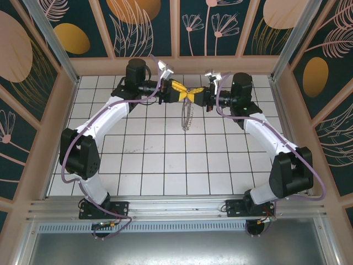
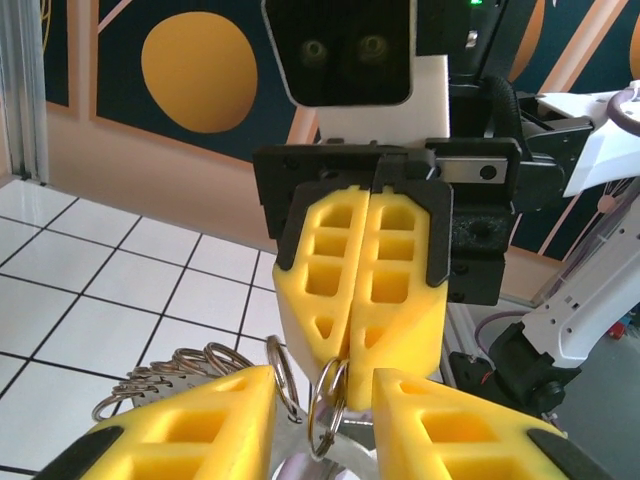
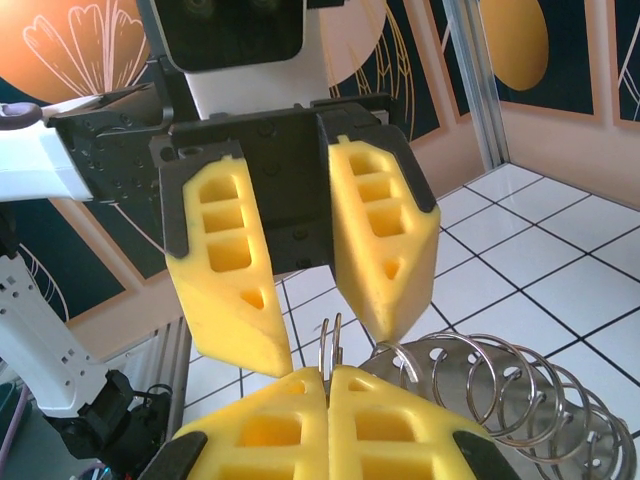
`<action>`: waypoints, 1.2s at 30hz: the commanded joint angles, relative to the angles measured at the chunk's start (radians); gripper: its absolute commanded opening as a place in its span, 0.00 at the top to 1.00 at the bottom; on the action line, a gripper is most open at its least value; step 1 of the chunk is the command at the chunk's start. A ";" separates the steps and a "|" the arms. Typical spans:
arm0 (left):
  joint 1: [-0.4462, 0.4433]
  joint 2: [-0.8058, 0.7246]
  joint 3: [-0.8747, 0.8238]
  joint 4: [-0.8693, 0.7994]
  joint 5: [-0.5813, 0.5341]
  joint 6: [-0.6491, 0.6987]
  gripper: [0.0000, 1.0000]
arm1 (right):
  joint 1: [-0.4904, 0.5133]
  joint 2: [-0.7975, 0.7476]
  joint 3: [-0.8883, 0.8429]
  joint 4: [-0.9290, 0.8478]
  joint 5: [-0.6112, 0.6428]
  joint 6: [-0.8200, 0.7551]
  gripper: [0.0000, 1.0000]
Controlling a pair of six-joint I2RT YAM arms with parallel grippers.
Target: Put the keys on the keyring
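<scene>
Right gripper [image 3: 328, 378], yellow foam fingers [image 3: 260, 430] pressed together at bottom centre, is pinching the silver split-wire keyring [image 3: 331, 340], its chain of metal loops [image 3: 500, 385] trailing lower right, while the spread left gripper [image 2: 325, 382] is straddling it, so threading a key is looking yet to be done.

Bright, even light from above fills every view; in the top view the arms cast only faint, soft shadows on the white tiled floor [image 1: 165, 165], and the aluminium frame posts [image 1: 51, 38] lean outward toward the corners. In the wrist views the yellow foam fingers [image 2: 180, 430] along the bottom edge are slightly blurred, and small glints sit on the coiled bright-metal keyring [image 3: 405, 360].
</scene>
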 commanded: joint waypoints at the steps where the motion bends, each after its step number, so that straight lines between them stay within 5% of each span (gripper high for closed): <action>1: 0.005 0.011 0.001 0.069 0.041 -0.039 0.73 | -0.003 0.006 0.035 0.067 -0.035 0.009 1.00; 6: 0.002 0.018 -0.004 0.089 0.052 -0.056 0.78 | -0.003 0.013 0.034 0.080 -0.034 0.017 1.00; 18: 0.001 0.023 -0.026 0.030 0.035 -0.001 0.69 | -0.003 0.017 0.032 0.078 -0.029 0.013 1.00; 27: 0.001 0.029 -0.026 0.083 0.056 -0.046 0.98 | -0.004 0.021 0.031 0.087 -0.035 0.021 1.00; 33: -0.001 0.000 -0.064 0.163 0.056 -0.099 1.00 | -0.005 0.016 0.014 0.135 -0.026 0.066 1.00; 36: -0.001 -0.040 -0.107 0.262 0.014 -0.162 1.00 | -0.004 -0.003 -0.010 0.168 0.001 0.090 0.76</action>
